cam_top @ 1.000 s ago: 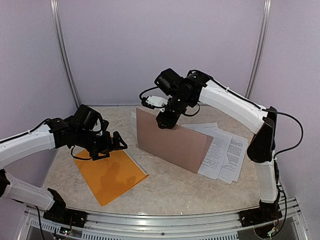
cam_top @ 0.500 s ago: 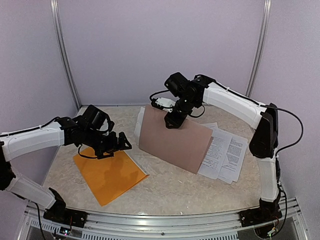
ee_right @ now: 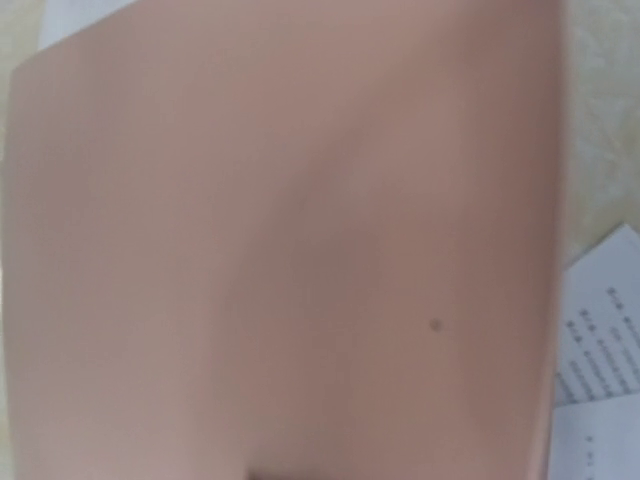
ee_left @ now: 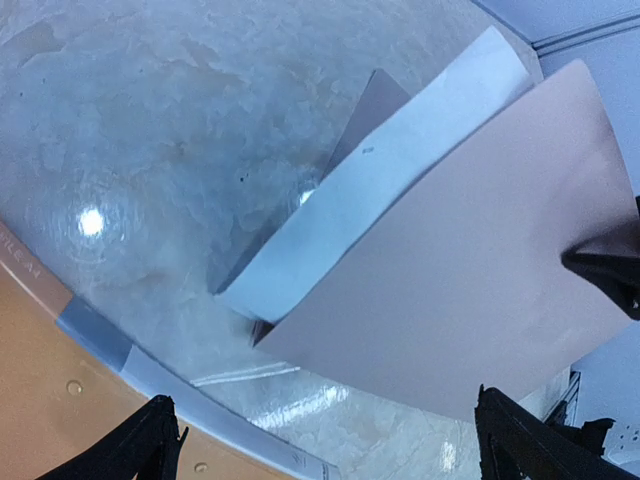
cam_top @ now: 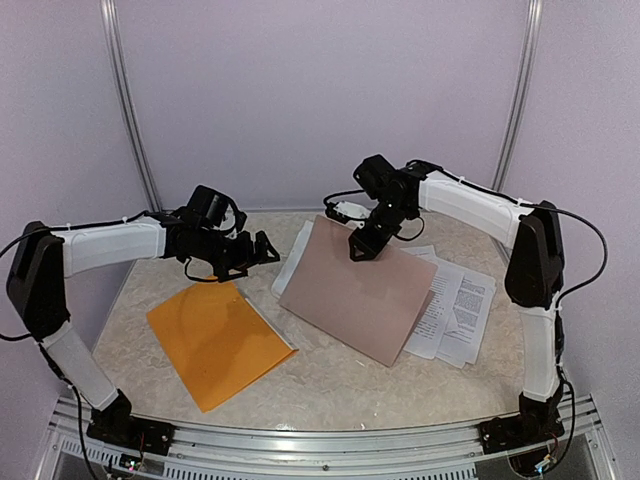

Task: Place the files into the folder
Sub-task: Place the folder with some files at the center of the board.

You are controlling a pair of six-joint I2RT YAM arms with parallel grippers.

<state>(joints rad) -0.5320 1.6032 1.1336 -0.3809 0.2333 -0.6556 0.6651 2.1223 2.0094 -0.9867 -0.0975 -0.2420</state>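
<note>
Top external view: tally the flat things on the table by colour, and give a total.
Orange: 1, the folder
Grey-brown: 1, the board, tilted up off the table
White: at least 3 printed sheets, overlapping and partly hidden under the board
Total: at least 5

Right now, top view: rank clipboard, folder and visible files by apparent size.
1. clipboard, narrowly; it is raised and tilted, so that lead is unsure.
2. folder, lying flat.
3. files, partly hidden under the clipboard, so only what shows counts.
</note>
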